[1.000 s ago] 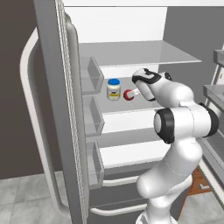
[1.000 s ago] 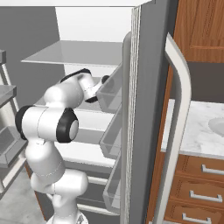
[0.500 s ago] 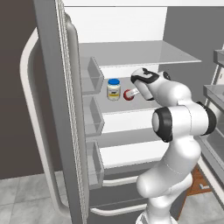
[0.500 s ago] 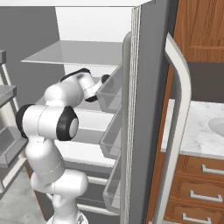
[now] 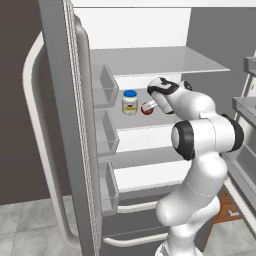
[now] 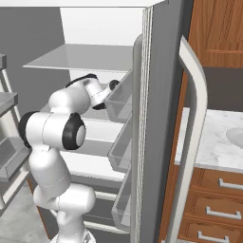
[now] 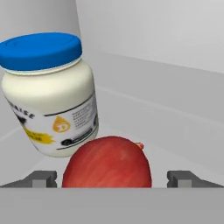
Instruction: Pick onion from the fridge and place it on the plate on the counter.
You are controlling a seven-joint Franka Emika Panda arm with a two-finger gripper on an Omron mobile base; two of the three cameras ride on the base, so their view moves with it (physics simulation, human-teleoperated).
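Note:
The red onion (image 7: 107, 166) lies on a middle shelf (image 5: 150, 122) of the open fridge (image 5: 62, 125), just right of a pale jar with a blue lid (image 5: 130, 101). From the left base view, the onion (image 5: 146, 108) sits at the tip of my hand. My gripper (image 7: 113, 177) is open, one fingertip on each side of the onion, with a gap to each. The fingers (image 7: 43, 177) are level with the onion's upper half. The plate (image 6: 236, 136) shows at the right edge on the marble counter (image 6: 209, 142).
The jar (image 7: 50, 94) stands close to the onion on its left and behind it. Clear door bins (image 5: 102, 132) line the left door, and the right door (image 6: 159, 118) stands between the fridge and the counter. Wooden drawers (image 6: 213, 204) are below the counter.
My hand has edged a little further in toward the onion. The onion and the jar have not moved.

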